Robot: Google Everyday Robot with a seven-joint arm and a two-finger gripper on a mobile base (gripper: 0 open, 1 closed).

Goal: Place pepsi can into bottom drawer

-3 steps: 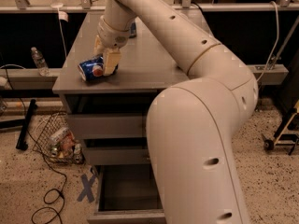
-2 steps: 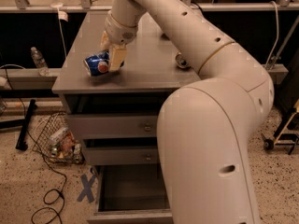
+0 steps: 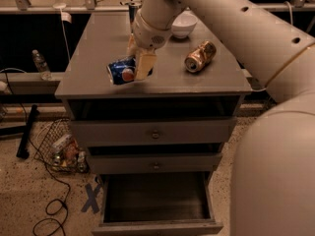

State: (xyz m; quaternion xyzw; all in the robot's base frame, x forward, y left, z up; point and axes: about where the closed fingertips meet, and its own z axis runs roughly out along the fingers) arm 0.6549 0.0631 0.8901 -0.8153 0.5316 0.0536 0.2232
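Tool (image 3: 136, 67) grips pepsi can (image 3: 120, 73) over grey cabinet top (image 3: 98, 43).

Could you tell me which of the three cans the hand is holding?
The blue pepsi can, gripped in the hand at the front left of the cabinet top; the gold can lies apart, the slim can stands behind.

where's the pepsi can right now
In the camera view, the pepsi can lies sideways in the gripper over the front left of the cabinet top, left of the gold can.

Grey cabinet top (image 3: 93, 48) bears a gold-brown can (image 3: 200, 56) and white bowl (image 3: 183, 25); tool (image 3: 139, 63) holds pepsi can (image 3: 119, 72) over it.
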